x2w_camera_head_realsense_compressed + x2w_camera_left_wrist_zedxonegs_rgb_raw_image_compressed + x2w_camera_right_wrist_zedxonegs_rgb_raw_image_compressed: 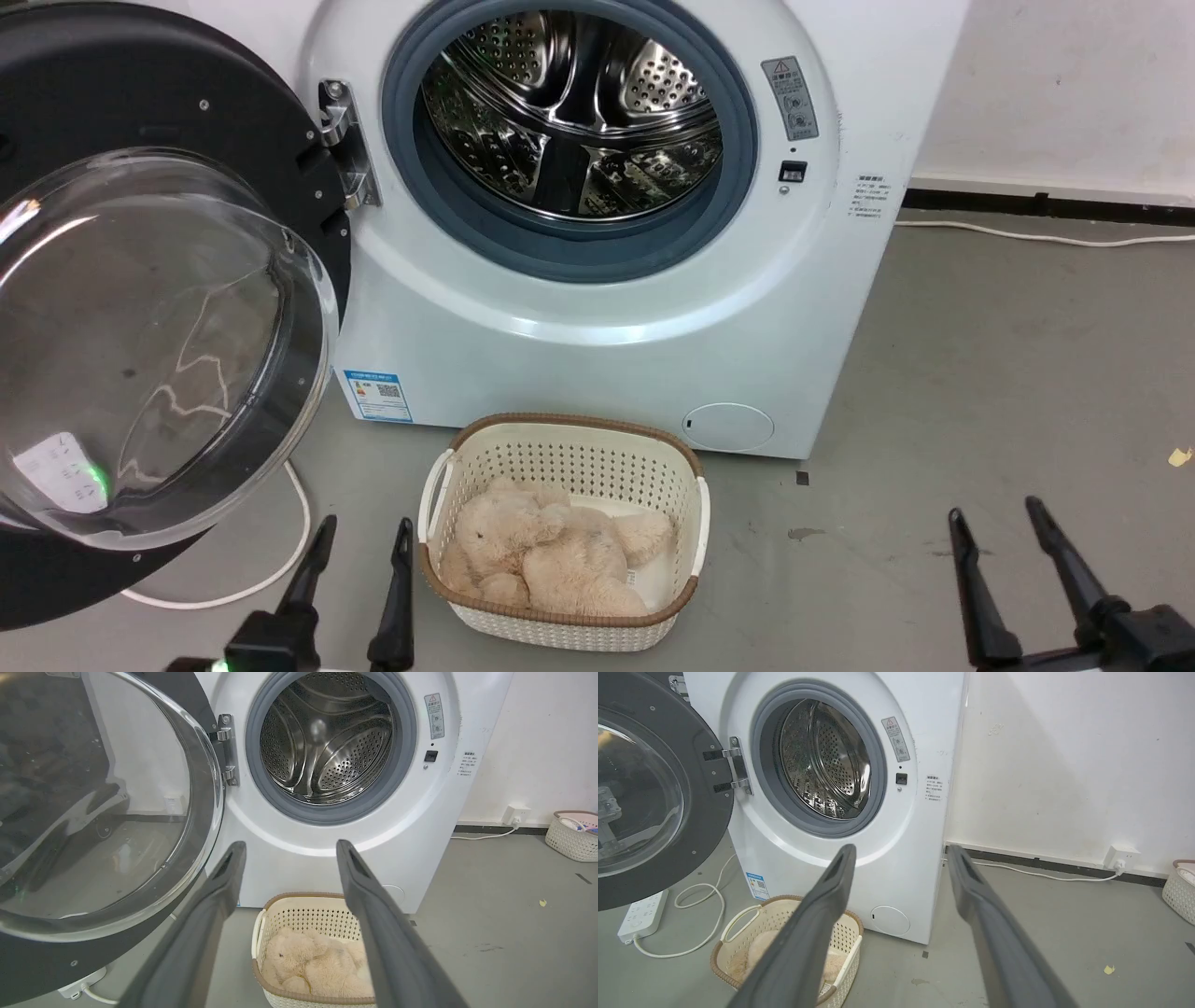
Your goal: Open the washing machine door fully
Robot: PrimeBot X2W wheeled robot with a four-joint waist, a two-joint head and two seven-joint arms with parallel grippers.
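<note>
- The washing machine door (159, 327) stands upright, swung wide to the left of the washing machine (607, 336) on its hinge, its glass bowl bulging toward the near side.
- The left gripper (365, 527) sits near the door's lower edge, fingers spread, holding nothing.
- The right gripper (993, 509), near right, is likewise released and empty.

Laundry basket (560, 422) just right of left hand (366, 525), washing machine door (233, 121) to its left; floor (980, 373) before right hand (993, 509) free.
</note>
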